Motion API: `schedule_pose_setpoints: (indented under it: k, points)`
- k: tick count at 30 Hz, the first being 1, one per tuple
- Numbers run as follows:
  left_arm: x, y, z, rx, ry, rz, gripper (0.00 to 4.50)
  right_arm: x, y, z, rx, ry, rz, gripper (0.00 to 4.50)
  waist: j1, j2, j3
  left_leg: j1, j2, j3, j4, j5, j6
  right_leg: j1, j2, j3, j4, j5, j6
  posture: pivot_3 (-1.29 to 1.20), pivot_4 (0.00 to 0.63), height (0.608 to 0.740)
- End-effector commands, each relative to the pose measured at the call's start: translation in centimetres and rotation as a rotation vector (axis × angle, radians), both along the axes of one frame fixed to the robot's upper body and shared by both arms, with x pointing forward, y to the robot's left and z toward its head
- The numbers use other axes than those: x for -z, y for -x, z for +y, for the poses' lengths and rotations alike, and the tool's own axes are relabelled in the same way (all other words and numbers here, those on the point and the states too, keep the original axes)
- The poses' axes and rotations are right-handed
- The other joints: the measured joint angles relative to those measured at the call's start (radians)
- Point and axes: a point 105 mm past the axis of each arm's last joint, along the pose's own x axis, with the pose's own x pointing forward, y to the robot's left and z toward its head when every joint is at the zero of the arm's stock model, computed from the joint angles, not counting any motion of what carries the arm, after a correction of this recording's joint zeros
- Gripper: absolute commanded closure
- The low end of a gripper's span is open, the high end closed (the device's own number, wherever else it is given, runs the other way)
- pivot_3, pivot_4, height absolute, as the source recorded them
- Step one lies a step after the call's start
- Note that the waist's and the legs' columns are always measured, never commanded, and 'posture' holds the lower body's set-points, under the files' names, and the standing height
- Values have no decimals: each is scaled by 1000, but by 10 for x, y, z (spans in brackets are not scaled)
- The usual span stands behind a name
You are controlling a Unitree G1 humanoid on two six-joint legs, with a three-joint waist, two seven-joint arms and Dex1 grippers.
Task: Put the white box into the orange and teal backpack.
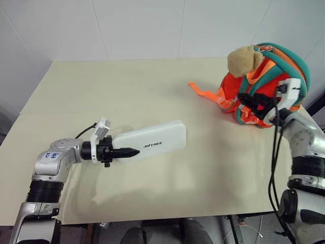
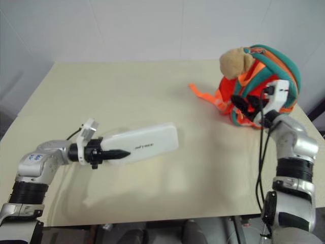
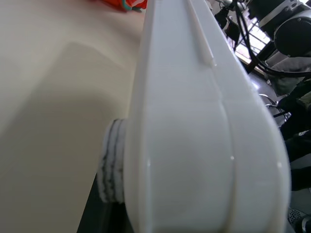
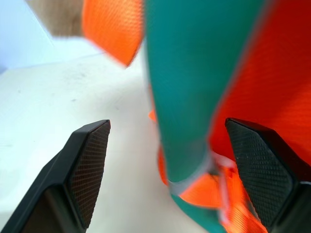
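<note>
In the left eye view the left gripper [image 1: 124, 152], lower left, is clamped on the white box [image 1: 150, 141] above the table [image 1: 152, 91], the backpack [image 1: 264, 84] stands upper right, and in the right wrist view the right gripper [image 4: 187, 170] gapes wide around a teal strap [image 4: 194, 82].

Bare lab: table [image 1: 152, 96], white walls [image 1: 137, 28]
</note>
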Motion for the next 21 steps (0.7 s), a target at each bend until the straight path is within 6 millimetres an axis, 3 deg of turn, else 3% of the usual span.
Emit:
schedule_pose_setpoints:
  k: [1, 7, 10, 16, 21]
  points:
    - [-14, 0, -1, 19, 24, -49, 3251, -21, -9, -4, 46, 4, -85, 0, 1, 0, 0, 0, 0, 0, 0, 0, 0, 0, 0, 0, 0, 0, 0, 0, 150, 740]
    - [-15, -3, 3, 7, 15, -52, 3251, -30, -29, 15, 53, 7, -143, 0, 4, 0, 0, -1, 0, 0, -1, 0, -1, -1, 0, 0, -3, 0, 0, 0, 150, 740]
    - [-15, -4, 6, -2, 11, -56, 3251, -34, -32, 19, 43, -8, -175, 549, 4, 0, 0, -1, 0, 0, -1, 0, -1, -1, 0, 0, -3, 0, 0, 0, 150, 740]
    - [-18, -10, 19, -59, -3, -73, 3251, -33, -29, 33, -44, -2, -197, 2459, -1, 0, 0, -1, 0, 1, -1, 0, -1, -1, 0, 0, -2, 0, 0, 0, 150, 740]
    - [-25, -18, 35, -133, 9, -82, 3251, -45, -17, 63, -237, -34, -213, 3912, -14, 1, 0, -1, 0, 0, -1, 0, -1, -1, 0, 0, -1, 0, 0, 0, 150, 740]
